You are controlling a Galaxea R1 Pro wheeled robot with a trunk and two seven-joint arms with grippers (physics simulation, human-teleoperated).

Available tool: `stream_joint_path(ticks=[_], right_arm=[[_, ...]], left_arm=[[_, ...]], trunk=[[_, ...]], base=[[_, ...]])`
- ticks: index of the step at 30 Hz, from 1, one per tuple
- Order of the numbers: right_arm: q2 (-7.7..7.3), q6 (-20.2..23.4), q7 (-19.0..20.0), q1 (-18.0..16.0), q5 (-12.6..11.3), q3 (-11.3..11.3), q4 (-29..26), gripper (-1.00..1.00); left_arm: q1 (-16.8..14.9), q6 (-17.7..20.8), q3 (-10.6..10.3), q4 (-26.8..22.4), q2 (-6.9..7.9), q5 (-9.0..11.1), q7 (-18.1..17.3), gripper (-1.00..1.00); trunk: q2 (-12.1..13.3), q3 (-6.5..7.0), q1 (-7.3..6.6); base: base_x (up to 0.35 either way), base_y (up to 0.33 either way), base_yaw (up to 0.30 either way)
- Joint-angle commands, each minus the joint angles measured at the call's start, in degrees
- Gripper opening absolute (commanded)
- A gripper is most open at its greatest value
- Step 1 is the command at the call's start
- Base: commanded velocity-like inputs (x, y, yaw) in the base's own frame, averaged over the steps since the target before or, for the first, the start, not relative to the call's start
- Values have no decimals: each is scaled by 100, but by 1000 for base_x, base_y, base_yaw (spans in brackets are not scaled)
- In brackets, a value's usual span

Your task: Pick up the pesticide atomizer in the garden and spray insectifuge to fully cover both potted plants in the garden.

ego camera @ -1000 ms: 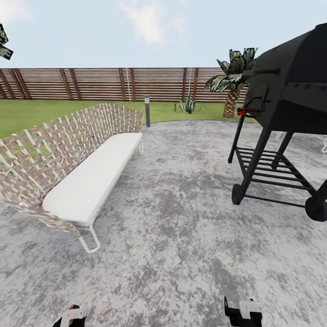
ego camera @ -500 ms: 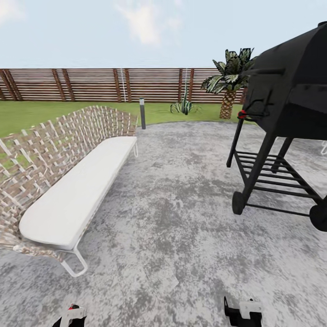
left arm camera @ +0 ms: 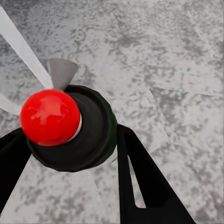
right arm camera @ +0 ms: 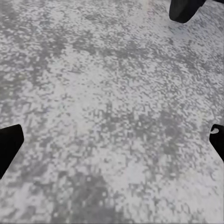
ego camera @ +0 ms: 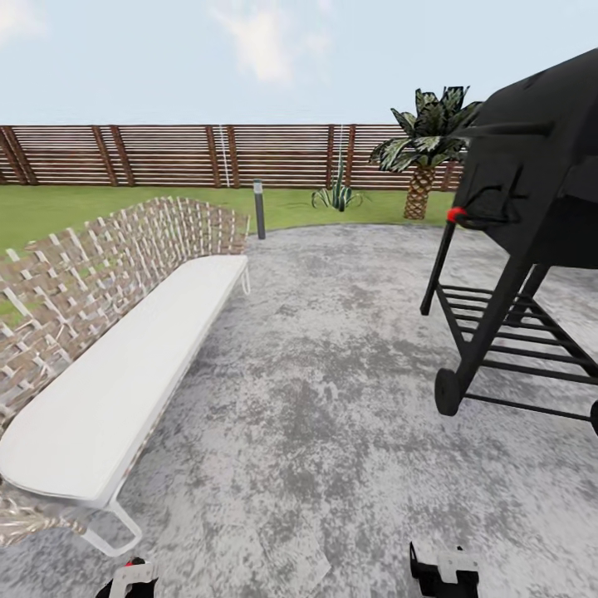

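In the left wrist view the pesticide atomizer (left arm camera: 93,140), a dark bottle with a round red top and a pale grey nozzle, sits between the two black fingers of my left gripper (left arm camera: 70,137), which is shut on it above the paving. My right gripper (right arm camera: 112,140) is open wide over bare grey paving, with nothing between its fingers. Both wrists, left (ego camera: 129,577) and right (ego camera: 440,571), peek in at the head view's lower edge. Far off on the lawn by the fence stands a low rosette of pointed green leaves (ego camera: 335,198); I cannot make out its pot.
A woven bench with a white cushion (ego camera: 124,365) runs along the left. A black wheeled grill (ego camera: 531,216) stands at the right, and one of its wheels (right arm camera: 184,9) is in the right wrist view. Between them is grey patio (ego camera: 332,399). Beyond are a lamp post (ego camera: 258,209), a palm (ego camera: 423,166) and the slat fence (ego camera: 166,155).
The whole head view has shifted: the bench has slid nearer and to the lower left, the grill to the right, so the camera moved forward. Both wrists keep their places in the picture.
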Motion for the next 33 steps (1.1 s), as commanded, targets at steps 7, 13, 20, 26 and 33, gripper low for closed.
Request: stream_joint_path(ticks=[7, 13, 20, 26, 33], right_arm=[[8, -10, -33, -3, 59, -28, 5, 100], [16, -10, -33, -4, 55, -27, 5, 100], [17, -10, -33, -4, 58, -22, 5, 100], [17, -10, -29, -3, 60, -22, 5, 100], [23, -10, -28, -4, 60, -20, 5, 100]], left_arm=[[-3, -16, 52, 4, 1, -32, -32, -100], [-3, -16, 52, 4, 1, -32, -32, -100], [-3, -15, 52, 4, 1, -32, -32, -100], [-3, -15, 52, 4, 1, -32, -32, -100], [-3, -15, 52, 6, 1, -32, -32, -100]], trunk=[[-2, -5, 2], [-2, 12, 2], [-2, 13, 2], [-2, 13, 2], [-2, 13, 2]], base=[[337, 0, -1], [336, 0, -145], [336, 0, -15], [337, 0, 0], [337, 0, 0]])
